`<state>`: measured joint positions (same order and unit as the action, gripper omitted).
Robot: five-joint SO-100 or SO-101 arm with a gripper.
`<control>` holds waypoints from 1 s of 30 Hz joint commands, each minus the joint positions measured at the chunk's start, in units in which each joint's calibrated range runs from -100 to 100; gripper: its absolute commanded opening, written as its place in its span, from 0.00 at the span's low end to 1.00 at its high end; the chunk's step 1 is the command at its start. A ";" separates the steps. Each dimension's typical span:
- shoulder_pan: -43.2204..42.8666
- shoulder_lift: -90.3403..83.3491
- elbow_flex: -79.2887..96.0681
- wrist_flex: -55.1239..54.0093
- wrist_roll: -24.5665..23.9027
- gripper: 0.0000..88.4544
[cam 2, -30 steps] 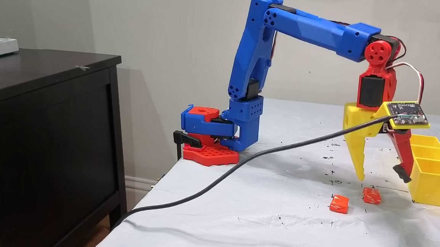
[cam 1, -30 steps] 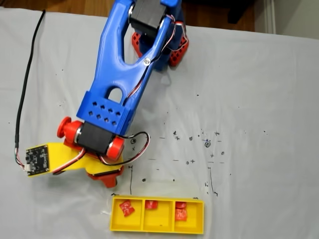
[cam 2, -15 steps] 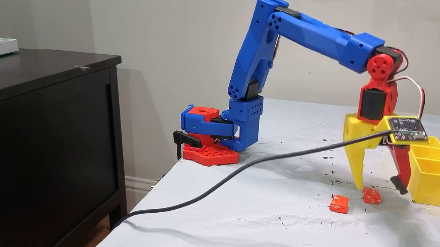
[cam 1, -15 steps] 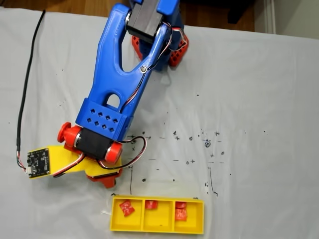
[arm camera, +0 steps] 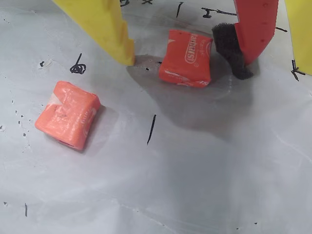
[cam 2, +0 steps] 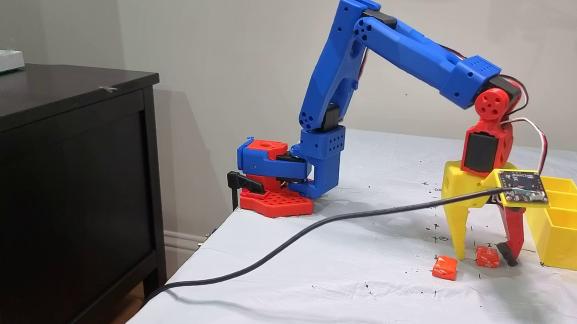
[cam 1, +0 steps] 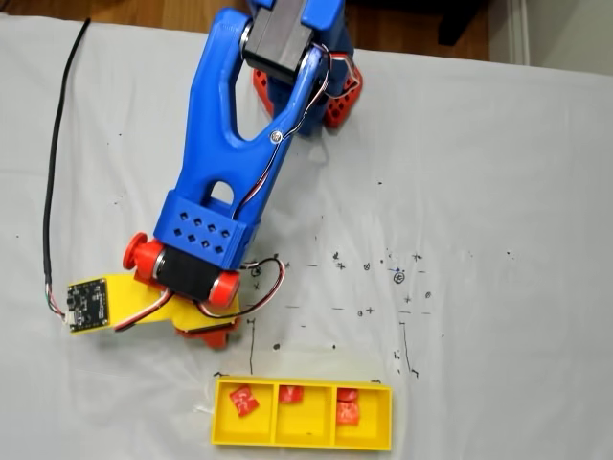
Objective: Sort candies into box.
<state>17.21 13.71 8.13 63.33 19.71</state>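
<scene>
In the wrist view the claw [arm camera: 183, 48] is apart around a red candy [arm camera: 186, 58] with white letters; an orange candy [arm camera: 68, 114] lies at 8 o'clock from it. In a fixed view the yellow box [cam 1: 302, 440] holds red candies.

Box [cam 2: 564, 234] wall close beside end effector [cam 2: 485, 256], open table [cam 2: 360, 296] elsewhere

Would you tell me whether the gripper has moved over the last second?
Yes: in the side fixed view the gripper has come down beside the yellow box, open around a red candy.
</scene>
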 commanded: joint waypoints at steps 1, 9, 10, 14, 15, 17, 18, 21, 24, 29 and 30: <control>0.37 -3.44 2.57 -3.20 -0.44 0.27; 0.28 -2.85 3.21 -4.59 -1.56 0.16; 0.28 -2.93 3.21 -4.68 -2.15 0.13; 0.64 -4.21 1.66 -3.94 -5.18 0.06; 0.73 -4.63 1.39 -3.69 -5.47 0.05; 0.91 -5.48 1.02 -3.69 -6.01 0.05; 1.00 -5.99 0.84 -3.61 -6.15 0.05; 0.73 -10.65 2.48 -4.68 -6.54 0.04; 0.28 -19.64 6.67 -8.20 -6.74 0.00; -3.35 -33.13 7.67 -8.36 -10.06 0.00; -4.34 -33.64 7.67 -8.44 -10.84 0.00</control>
<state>16.27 -7.11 17.19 55.00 11.50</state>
